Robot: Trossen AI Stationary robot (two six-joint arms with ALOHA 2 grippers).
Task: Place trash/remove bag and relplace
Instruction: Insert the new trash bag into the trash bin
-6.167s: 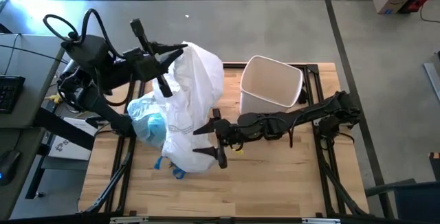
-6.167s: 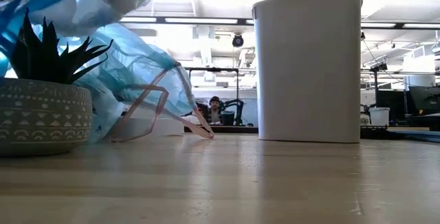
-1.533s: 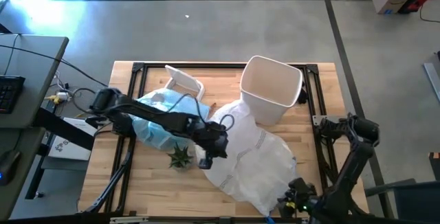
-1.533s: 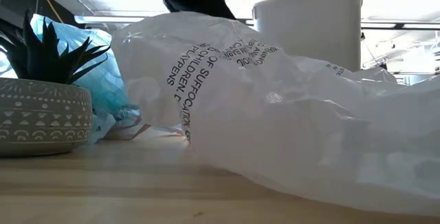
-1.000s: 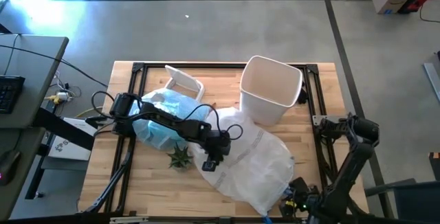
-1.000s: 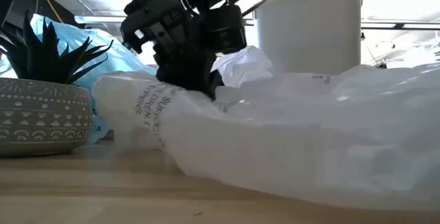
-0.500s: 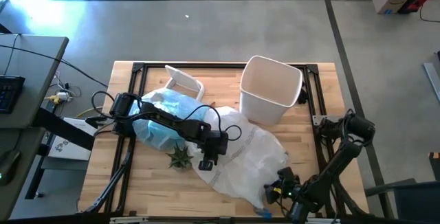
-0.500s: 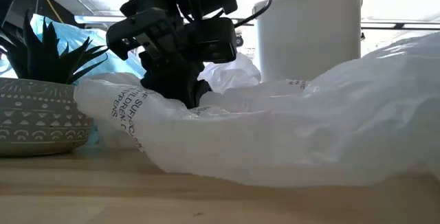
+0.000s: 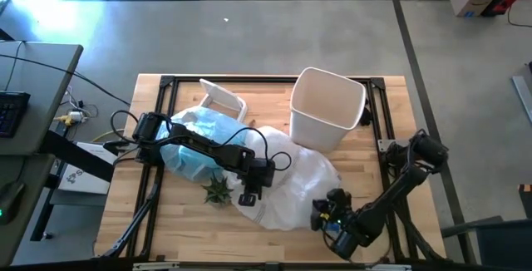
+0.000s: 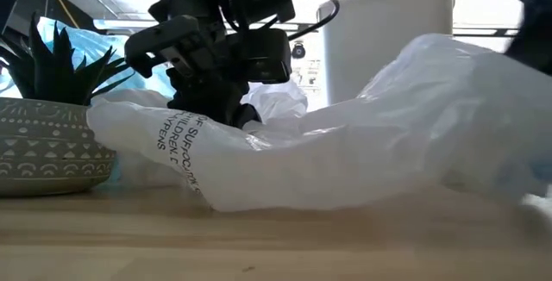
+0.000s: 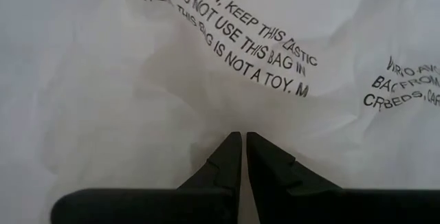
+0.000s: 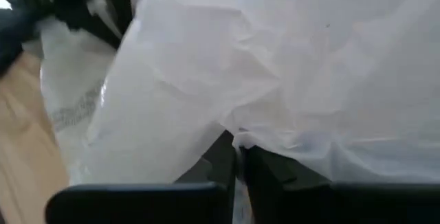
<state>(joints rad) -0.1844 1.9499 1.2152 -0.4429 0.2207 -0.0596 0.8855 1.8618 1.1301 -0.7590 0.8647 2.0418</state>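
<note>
Bag replacement is the step we judge to be in hand: the white bin point(image 9: 327, 107) stands upright and unlined at the far side of the bench point(image 9: 183, 229), and a fresh white bag point(image 9: 293, 184) printed with a suffocation warning lies spread flat just in front of the bin, reaching toward the near edge. We see the light-blue bag point(image 9: 189, 148), bunched and apparently full, well to the left of the bin, with a small white lid-like frame point(image 9: 221, 99) behind it and the potted plant point(image 9: 218, 190) in front of it.

Our left gripper point(image 9: 248, 194) presses down on the white bag's left edge, to the left of the bin and nearer us; its fingers point(image 11: 230, 157) are closed, tips meeting on the film. Our right gripper point(image 12: 237, 157) sits at the bag's near right corner, in front of the bin, fingers closed with a fold of the plastic draped over them; we cannot tell how much film is pinched.

Next, we think, both grippers must find the bag's mouth, lift and spread it, then carry it over the bin's rim.
</note>
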